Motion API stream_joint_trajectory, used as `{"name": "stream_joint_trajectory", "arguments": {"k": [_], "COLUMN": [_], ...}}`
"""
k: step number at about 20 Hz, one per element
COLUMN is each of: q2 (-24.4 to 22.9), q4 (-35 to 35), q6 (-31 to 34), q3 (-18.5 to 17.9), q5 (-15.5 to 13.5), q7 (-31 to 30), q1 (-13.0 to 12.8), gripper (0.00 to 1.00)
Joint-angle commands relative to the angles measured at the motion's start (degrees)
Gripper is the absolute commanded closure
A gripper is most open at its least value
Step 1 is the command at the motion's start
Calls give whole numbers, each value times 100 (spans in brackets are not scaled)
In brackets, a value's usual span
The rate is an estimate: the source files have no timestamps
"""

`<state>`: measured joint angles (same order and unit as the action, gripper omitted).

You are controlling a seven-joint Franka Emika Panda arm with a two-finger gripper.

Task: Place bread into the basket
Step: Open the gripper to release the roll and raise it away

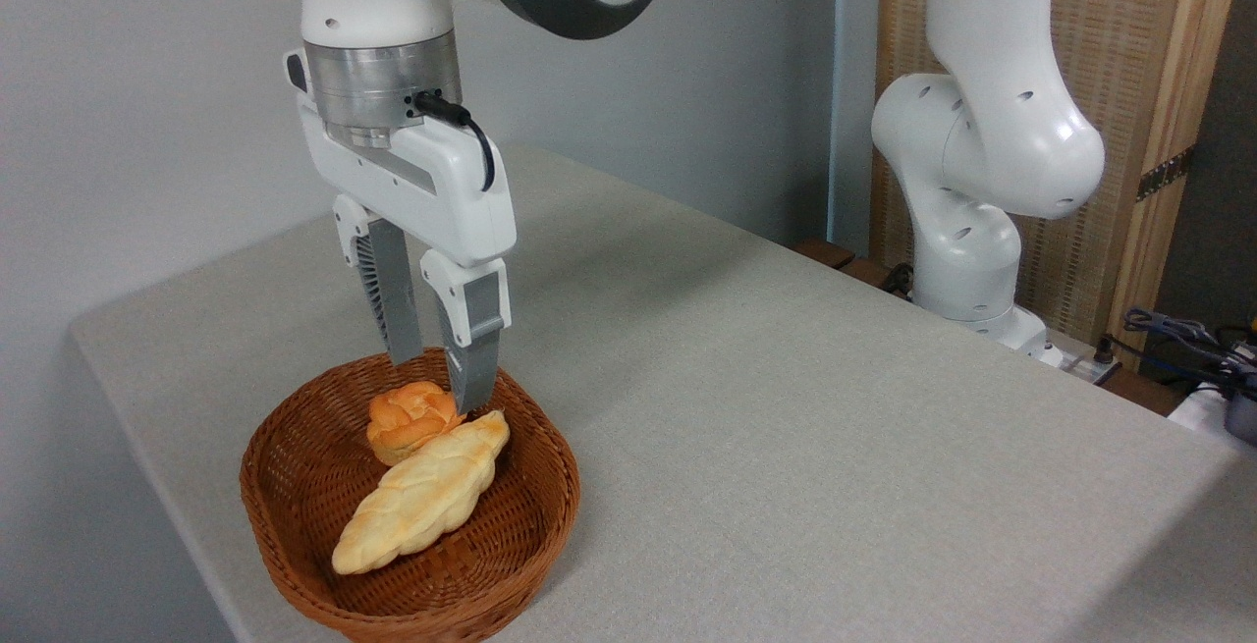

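Pale golden braided bread (423, 505) lies inside the brown wicker basket (295, 540) at the table's near-left corner.

The loaf rests diagonally on the basket floor, its upper pointed end touching a small orange bun (409, 417) set behind it. The gripper (438, 378) hangs just above both, fingers parted and holding nothing; the right fingertip (472, 390) covers part of the bun's edge. The basket's front rim is cut off by the frame, as is the arm's upper part. The grey table (786, 407) carries nothing else.
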<state>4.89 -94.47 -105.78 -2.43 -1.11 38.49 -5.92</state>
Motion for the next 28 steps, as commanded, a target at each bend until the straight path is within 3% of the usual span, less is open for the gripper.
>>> {"name": "stream_joint_trajectory", "arguments": {"k": [1, 8, 21, 28], "q2": [3, -84, -725, -753], "q4": [403, 482, -123, -168], "q6": [557, 1340, 1130, 1129], "q3": [-29, -29, 32, 32], "q5": [-117, -153, -162, -144], "q7": [-105, -114, -44, -17], "q1": [-15, -15, 3, 117], "gripper": [0, 0, 0, 0]}}
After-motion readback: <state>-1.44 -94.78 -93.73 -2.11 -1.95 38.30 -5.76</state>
